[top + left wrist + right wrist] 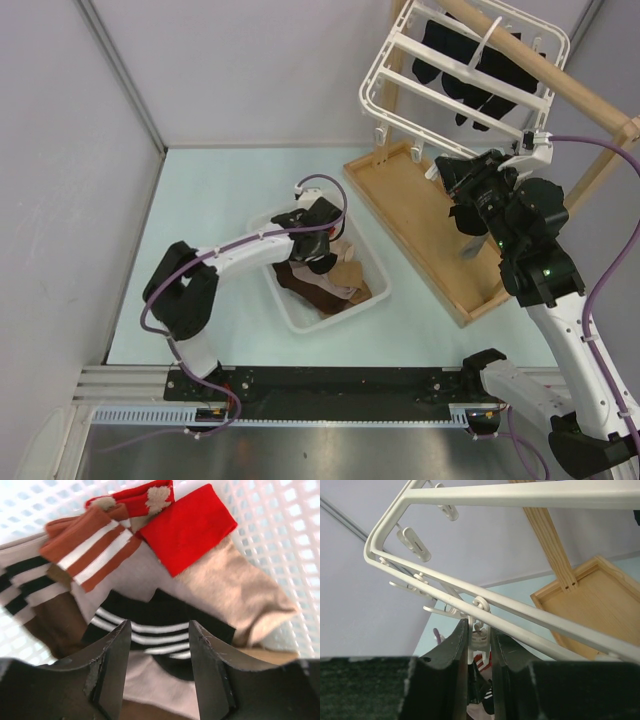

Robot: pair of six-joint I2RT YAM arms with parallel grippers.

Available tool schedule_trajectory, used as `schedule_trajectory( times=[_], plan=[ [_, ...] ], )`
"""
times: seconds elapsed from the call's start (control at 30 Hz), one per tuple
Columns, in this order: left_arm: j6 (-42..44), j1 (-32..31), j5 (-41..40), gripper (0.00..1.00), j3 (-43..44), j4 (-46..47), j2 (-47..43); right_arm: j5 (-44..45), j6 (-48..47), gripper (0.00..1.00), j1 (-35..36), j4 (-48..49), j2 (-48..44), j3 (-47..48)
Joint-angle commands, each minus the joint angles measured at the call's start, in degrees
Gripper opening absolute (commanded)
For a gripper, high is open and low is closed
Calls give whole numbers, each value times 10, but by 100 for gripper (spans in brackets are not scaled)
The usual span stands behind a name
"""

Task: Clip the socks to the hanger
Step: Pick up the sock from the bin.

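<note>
Several socks lie heaped in a white slotted basket [291, 314]. My left gripper [322, 252] is down among them. In the left wrist view its fingers [114, 667] stand apart on either side of a black sock with white stripes [150, 614] that lies on a grey one. The left gripper [159, 630] is open. The white hanger [398, 50] hangs at the back right with black socks [470, 62] clipped on. My right gripper [447, 176] sits at its near edge. In the right wrist view that gripper [480, 626] is shut on a small white clip [481, 639] under the hanger frame [520, 495].
A red sock [187, 527], a brown striped cuff [92, 547] and a beige sock [240, 590] lie around the black one. A wooden pole [560, 85] carries the hanger above a wooden tray [430, 235]. Grey walls close in on the left and at the back.
</note>
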Motion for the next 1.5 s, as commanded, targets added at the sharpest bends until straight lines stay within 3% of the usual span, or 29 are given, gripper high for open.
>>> schedule_trajectory(
  times=[0.0, 0.1, 0.23, 0.43, 0.57, 0.7, 0.97, 1.2, 1.47],
  plan=[
    [-22, 10, -5, 53, 29, 9, 44, 13, -17, 8, -2, -1, -2, 5],
    [-21, 10, 2, 48, 31, 7, 65, 13, -18, 8, -2, -2, -2, 5],
    [-16, 10, 4, 29, 25, 9, 54, 14, -19, 7, -3, -4, -2, 5],
    [47, 7, -34, 8, 22, 23, -28, 15, -18, 7, -3, -4, -5, 5],
    [128, 0, -39, 7, 0, 76, -97, 13, -18, 7, -3, -2, -5, 5],
    [233, -7, 0, 4, -88, 219, -203, 12, -17, 7, -3, -2, -5, 5],
    [407, -14, 185, 0, -214, 450, -328, 5, -16, 6, -3, 0, -5, 5],
    [424, -17, 350, 1, -230, 609, -323, -7, -15, 6, -3, 9, -3, 5],
    [430, -66, 392, 4, -189, 760, -240, -23, -6, 7, -3, 16, -3, 5]
  ],
)
